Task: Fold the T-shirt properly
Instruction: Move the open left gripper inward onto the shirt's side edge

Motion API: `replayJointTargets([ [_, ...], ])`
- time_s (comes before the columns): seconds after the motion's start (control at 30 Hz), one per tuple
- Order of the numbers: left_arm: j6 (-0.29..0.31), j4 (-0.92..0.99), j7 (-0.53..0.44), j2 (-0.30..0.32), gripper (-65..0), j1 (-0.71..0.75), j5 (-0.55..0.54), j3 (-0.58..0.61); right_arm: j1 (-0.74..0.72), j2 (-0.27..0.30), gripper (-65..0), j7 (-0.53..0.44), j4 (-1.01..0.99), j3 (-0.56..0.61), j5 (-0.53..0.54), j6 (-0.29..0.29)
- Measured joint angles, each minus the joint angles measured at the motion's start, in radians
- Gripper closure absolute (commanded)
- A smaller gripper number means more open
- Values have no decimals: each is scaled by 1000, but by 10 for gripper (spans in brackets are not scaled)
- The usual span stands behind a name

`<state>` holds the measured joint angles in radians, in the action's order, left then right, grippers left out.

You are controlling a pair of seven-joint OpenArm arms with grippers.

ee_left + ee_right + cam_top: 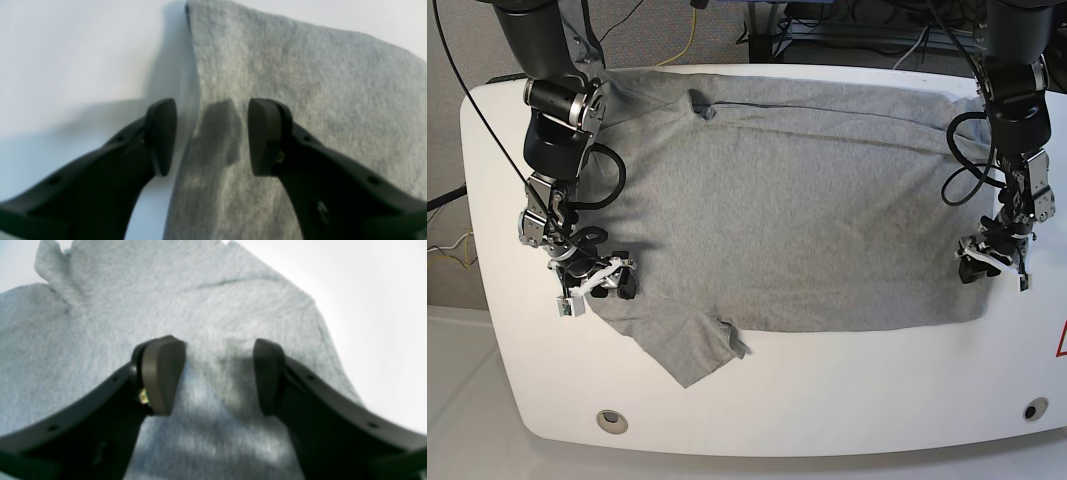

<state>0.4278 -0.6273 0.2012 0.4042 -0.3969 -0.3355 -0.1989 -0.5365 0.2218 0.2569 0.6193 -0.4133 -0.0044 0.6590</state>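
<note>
The left gripper (211, 136) is hanging with its jaws standing wide and nothing between them, straddling the straight side edge of the T-shirt (300, 100): in its wrist view one finger is sitting over bare desk (66, 50) at nine o'clock, the other over cloth at three o'clock, probably so a close would pinch that edge. The right gripper (218, 376) is likewise spread and gripping nothing, both fingers poised over grey fabric, with a sleeve seam running toward twelve o'clock and the cloth's edge falling away at three o'clock.

In the base view the T-shirt is lying spread flat, plain side up, across the white desk, the two grippers sitting at nine and three o'clock on its opposite ends, one sleeve trailing loose toward six o'clock. The shirt is looking unfolded, so both arms appear to be lining up matched grasps for a first fold.
</note>
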Motion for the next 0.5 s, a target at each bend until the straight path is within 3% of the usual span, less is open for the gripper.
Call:
replayJointTargets([
  [0.5, -1, -30, 21, -13, -326, 5, 1, 2, -39, -26, -353, 6, -12, -5, -38, -3],
])
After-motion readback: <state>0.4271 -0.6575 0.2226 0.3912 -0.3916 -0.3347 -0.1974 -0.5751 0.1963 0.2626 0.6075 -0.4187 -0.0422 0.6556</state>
